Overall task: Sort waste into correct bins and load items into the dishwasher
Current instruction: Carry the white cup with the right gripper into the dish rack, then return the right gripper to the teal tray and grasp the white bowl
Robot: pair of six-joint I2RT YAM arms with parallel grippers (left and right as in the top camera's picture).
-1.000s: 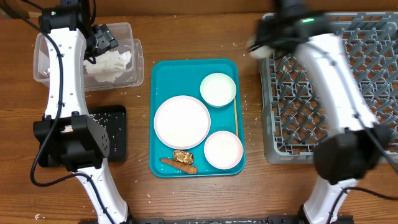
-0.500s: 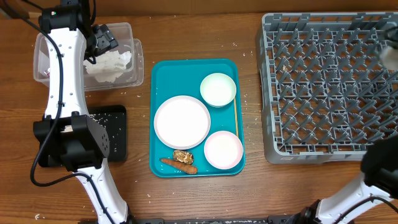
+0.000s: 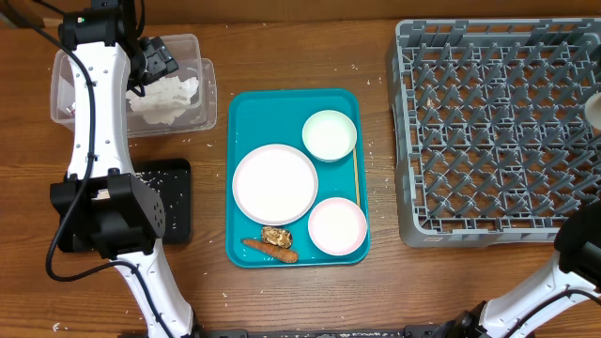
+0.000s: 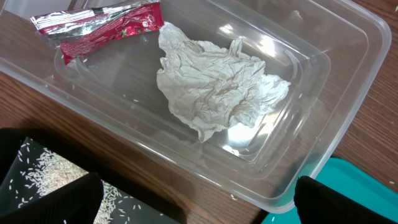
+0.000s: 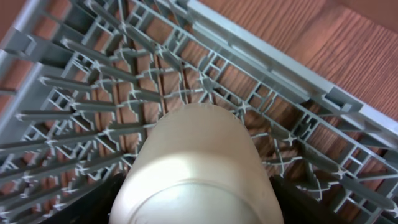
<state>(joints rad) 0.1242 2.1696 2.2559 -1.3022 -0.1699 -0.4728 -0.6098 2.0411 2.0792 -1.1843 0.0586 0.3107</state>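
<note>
My left gripper hovers open and empty over the clear plastic bin, its fingers spread wide. The bin holds a crumpled white tissue and a red foil wrapper. My right gripper is opening around a cream cup, bottom-up over the grey dish rack. In the overhead view the cup shows only at the right edge of the rack. The teal tray holds a white plate, a pale green bowl, a white bowl and food scraps.
A black bin sprinkled with rice grains stands left of the tray, in front of the clear bin; it also shows in the left wrist view. Rice grains are scattered on the wooden table.
My right arm has swung from the rack's back left corner to its right edge, carrying the cup. The left arm has not moved.
</note>
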